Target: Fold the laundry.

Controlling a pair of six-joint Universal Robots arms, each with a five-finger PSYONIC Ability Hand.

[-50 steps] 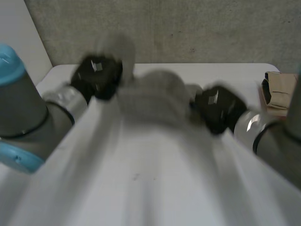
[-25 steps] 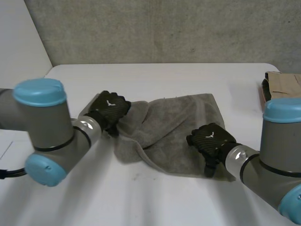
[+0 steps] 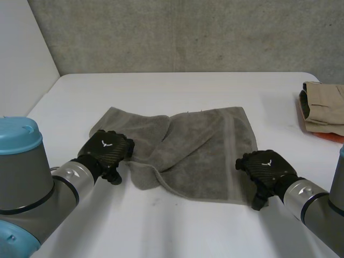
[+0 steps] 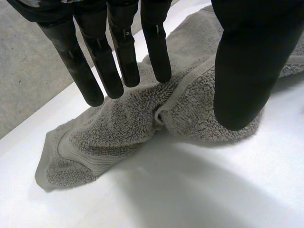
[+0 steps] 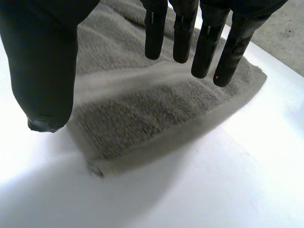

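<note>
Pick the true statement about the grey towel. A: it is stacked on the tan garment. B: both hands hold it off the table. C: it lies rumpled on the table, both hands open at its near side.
C: the towel lies rumpled on the table, and the left hand and right hand show straight fingers pinching nothing.

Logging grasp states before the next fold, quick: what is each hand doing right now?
Left hand: open, fingers straight over the crumpled grey terry towel, holding nothing.
Right hand: open, fingers straight over the towel's corner, holding nothing.
</note>
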